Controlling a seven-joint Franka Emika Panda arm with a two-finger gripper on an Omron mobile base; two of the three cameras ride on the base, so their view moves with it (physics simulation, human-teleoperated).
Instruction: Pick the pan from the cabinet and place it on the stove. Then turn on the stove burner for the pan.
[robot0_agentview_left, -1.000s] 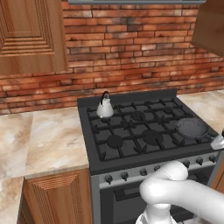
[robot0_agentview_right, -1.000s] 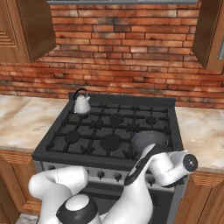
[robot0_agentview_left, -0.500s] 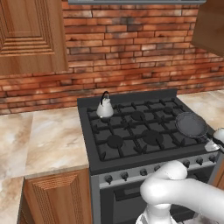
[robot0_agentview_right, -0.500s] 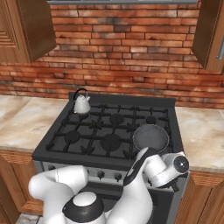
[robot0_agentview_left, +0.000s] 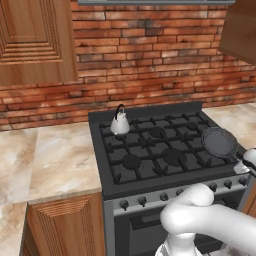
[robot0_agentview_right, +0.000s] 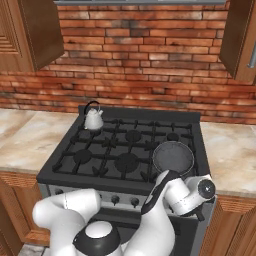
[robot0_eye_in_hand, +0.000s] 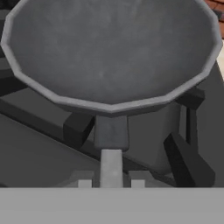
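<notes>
The pan (robot0_agentview_right: 173, 156) has swung in a little further over the stove (robot0_agentview_left: 150, 150) than a moment ago and now hangs just above the front right grate, the jaws clenched on the near end of its thin handle (robot0_eye_in_hand: 111, 162). It looks stiff and fairly heavy, so that far-end hold will let it droop or twist. The tips are cut off at the hand view's edge; the knobs (robot0_agentview_right: 115, 199) are partly hidden.

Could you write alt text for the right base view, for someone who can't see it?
A white robot arm holds a dark pan over the front right of a black stove. A small white kettle sits at the back left, before a brick wall.
</notes>
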